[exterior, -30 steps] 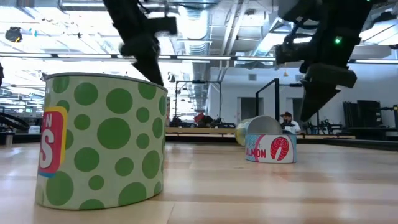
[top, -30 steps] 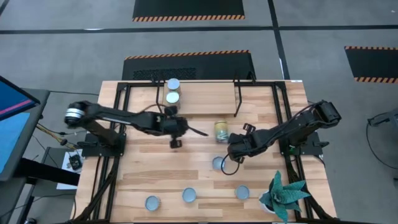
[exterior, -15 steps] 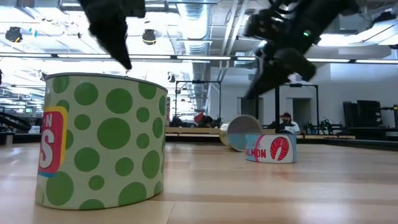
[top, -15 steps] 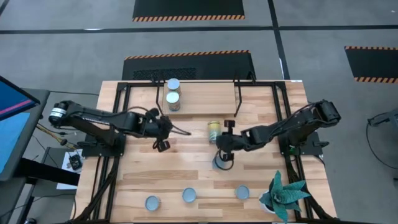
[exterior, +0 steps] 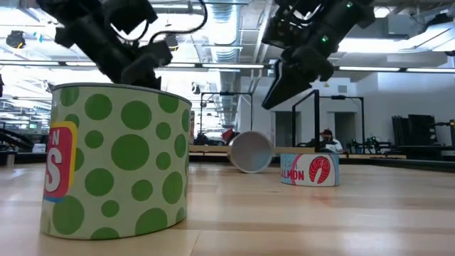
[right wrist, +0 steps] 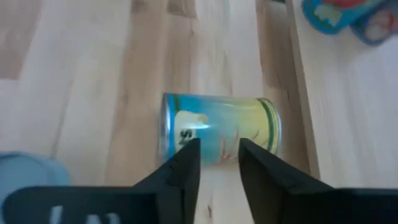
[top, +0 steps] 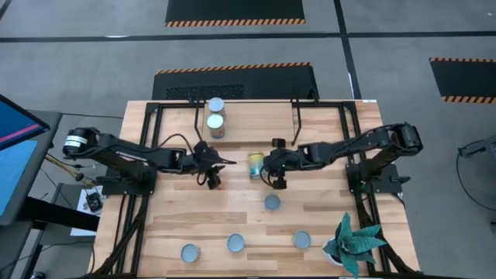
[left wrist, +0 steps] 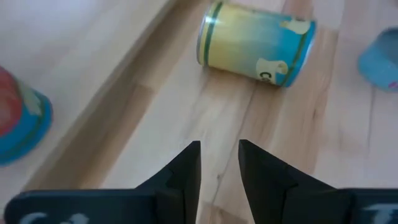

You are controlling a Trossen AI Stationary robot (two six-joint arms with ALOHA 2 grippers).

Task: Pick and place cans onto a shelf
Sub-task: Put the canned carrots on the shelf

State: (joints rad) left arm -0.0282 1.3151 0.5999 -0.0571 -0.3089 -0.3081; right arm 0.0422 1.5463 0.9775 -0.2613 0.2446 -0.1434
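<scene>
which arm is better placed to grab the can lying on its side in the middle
Probably the right. The right gripper sits right beside the tipped yellow can, fingers open and pointed at it. The left gripper hovers farther off, on the can's other side.

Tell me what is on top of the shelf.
In the high view the shelf carries two cans standing upright close together near its left end; the rest of its board shows bare. What lies underneath it is covered by the board.

The worktop is pale planked wood with a smooth, faintly satin finish. The tipped can wears a glossy yellow-and-blue printed label with a bright metal rim. The green-dotted can looks smooth and semi-matt.
</scene>
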